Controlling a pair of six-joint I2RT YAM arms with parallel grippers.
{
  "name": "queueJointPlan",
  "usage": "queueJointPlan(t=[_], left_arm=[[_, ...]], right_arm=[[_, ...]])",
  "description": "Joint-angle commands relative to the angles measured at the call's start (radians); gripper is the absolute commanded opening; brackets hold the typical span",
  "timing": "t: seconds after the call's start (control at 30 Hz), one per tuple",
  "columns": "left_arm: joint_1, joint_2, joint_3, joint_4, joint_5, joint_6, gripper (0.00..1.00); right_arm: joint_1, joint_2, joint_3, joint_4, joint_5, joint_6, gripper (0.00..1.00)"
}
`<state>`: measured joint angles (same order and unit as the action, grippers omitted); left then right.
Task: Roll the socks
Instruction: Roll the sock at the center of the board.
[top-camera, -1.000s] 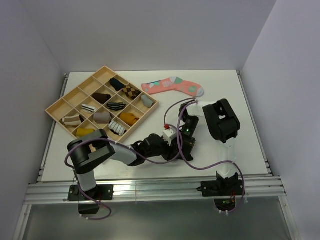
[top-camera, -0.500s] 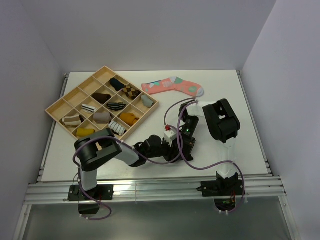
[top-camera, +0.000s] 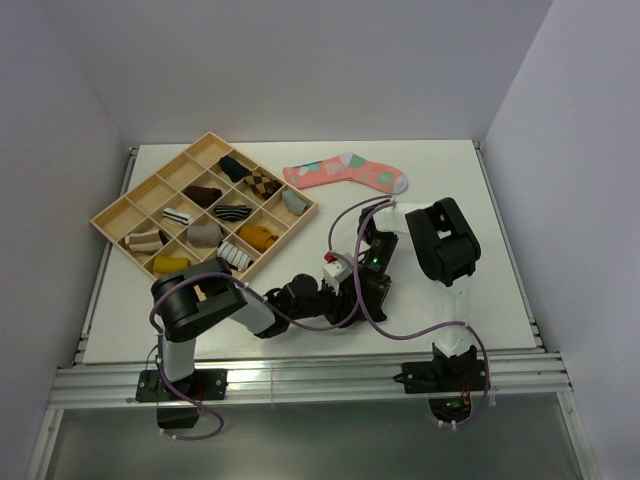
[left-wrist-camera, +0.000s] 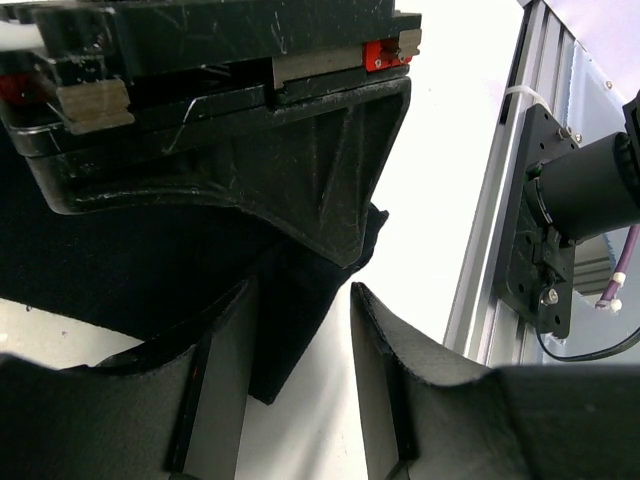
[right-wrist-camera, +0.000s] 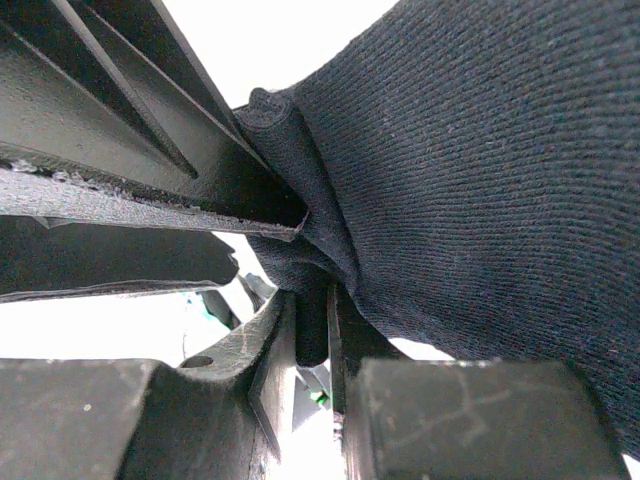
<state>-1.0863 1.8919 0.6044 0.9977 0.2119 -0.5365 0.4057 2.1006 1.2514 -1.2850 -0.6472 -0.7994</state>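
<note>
**Asker:** What sits closest to your cameras?

**Operator:** In my right wrist view, the right claw (right-wrist-camera: 310, 305) has its two fingers drawn almost together. They pinch a thick fold of the black sock (right-wrist-camera: 480, 180). The dark, matte knit fills most of that view.

**Asker:** And the other arm?

**Operator:** The left claw (left-wrist-camera: 300, 295) stands open, fingers apart, gripping nothing that I can see. A dark corner of the sock lies in the gap between them, and the right claw's body hangs just above. From overhead, both claws meet low over the near middle of the white tabletop (top-camera: 480, 200). The sock is almost wholly hidden beneath them.

**Asker:** How do you expect it to handle?

**Operator:** Light, limp, and grippy rather than slippery, I judge. It should sag and unroll wherever it is not pinned. I would take it at a doubled edge or the thick of the fold, not a single layer. One claw would anchor it while the other turns. Nothing in it can break.

**Asker:** What is farther off?

**Operator:** To the far left is a wooden tray (top-camera: 110, 215) of square compartments, several holding small sock bundles (top-camera: 232, 212). Beyond the arms, near the far edge, a pink patterned sock (top-camera: 345, 172) lies flat, well apart from the claws.
</note>
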Motion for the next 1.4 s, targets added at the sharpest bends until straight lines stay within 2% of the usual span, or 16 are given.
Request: queueJointPlan(t=[0.0,0.37,0.6,0.67,0.87,0.9,0.97,1.2,1.37], left_arm=[[-0.007,0.032,-0.028,-0.048,0.004,-0.008,0.47],[-0.055,0.018,0.029,-0.254,-0.138,0.066,0.47],[-0.077,0.027,0.040,-0.304,-0.190,0.073,0.44],[-0.077,0.026,0.034,-0.317,-0.200,0.073,0.39],[-0.077,0.053,0.054,-0.361,-0.189,0.064,0.07],[-0.077,0.053,0.054,-0.364,-0.187,0.058,0.00],[-0.077,0.053,0.052,-0.376,-0.160,0.053,0.00],[-0.066,0.044,0.057,-0.433,-0.030,-0.023,0.00],[-0.011,0.026,0.005,-0.401,0.053,-0.088,0.00]], right_arm=[[-0.002,-0.004,0.025,0.099,0.055,-0.001,0.05],[-0.004,-0.004,0.019,0.102,0.063,0.005,0.05],[-0.005,-0.007,0.014,0.108,0.072,0.011,0.05],[-0.005,-0.014,0.011,0.115,0.075,0.011,0.05],[-0.004,-0.027,0.003,0.127,0.063,0.026,0.07],[-0.004,-0.039,-0.004,0.131,0.060,0.026,0.09],[-0.004,-0.056,-0.015,0.151,0.055,0.034,0.13],[-0.011,-0.209,-0.072,0.239,0.031,0.068,0.39],[-0.030,-0.289,-0.086,0.274,0.017,0.101,0.45]])
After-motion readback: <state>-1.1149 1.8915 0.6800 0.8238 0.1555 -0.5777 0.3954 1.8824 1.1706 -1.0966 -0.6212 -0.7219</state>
